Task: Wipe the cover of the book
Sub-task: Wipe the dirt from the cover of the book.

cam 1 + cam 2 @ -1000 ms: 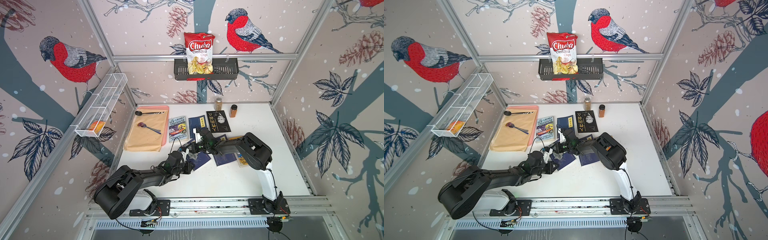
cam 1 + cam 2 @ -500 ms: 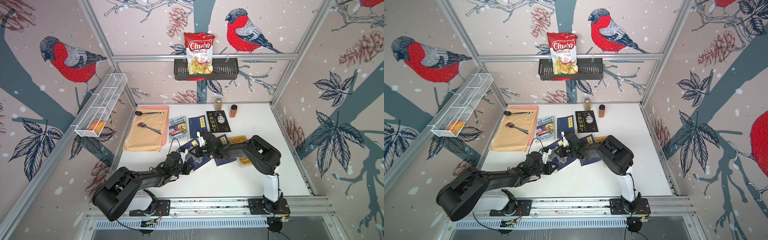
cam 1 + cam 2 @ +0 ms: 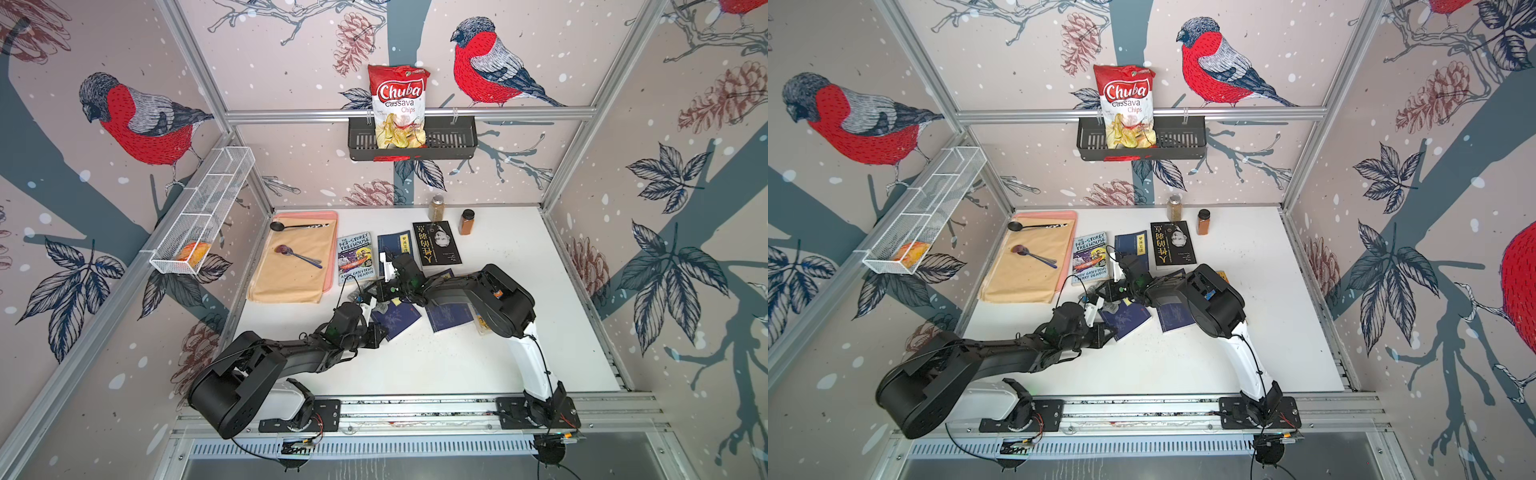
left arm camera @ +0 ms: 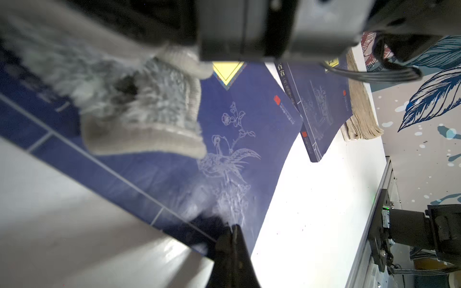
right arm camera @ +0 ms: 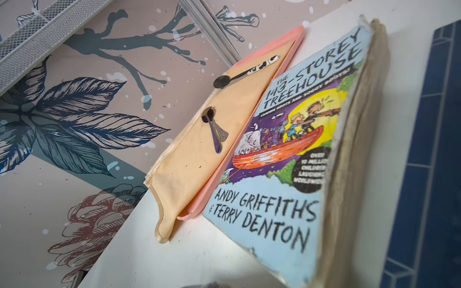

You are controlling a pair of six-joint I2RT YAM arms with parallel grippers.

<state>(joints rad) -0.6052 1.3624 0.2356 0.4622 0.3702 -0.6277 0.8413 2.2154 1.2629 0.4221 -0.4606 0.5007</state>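
Mid-wipe: your right gripper (image 3: 368,297) pinches the grey cloth (image 4: 139,107) on the blue book (image 4: 237,119), upper left of the left wrist view. Your left gripper (image 4: 234,230), pressed together, sits at its lower corner. Next, sweep the cloth across the cover.

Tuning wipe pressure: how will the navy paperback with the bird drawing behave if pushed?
Likely slides under the cloth: the navy paperback lies flat on a smooth white table. Probably light and floppy: it looks thin. The shut left gripper at its edge should help pin it.

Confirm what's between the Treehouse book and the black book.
A dark blue book lies between the Treehouse book and the black book, near end hidden under the right arm; shown in both top views.
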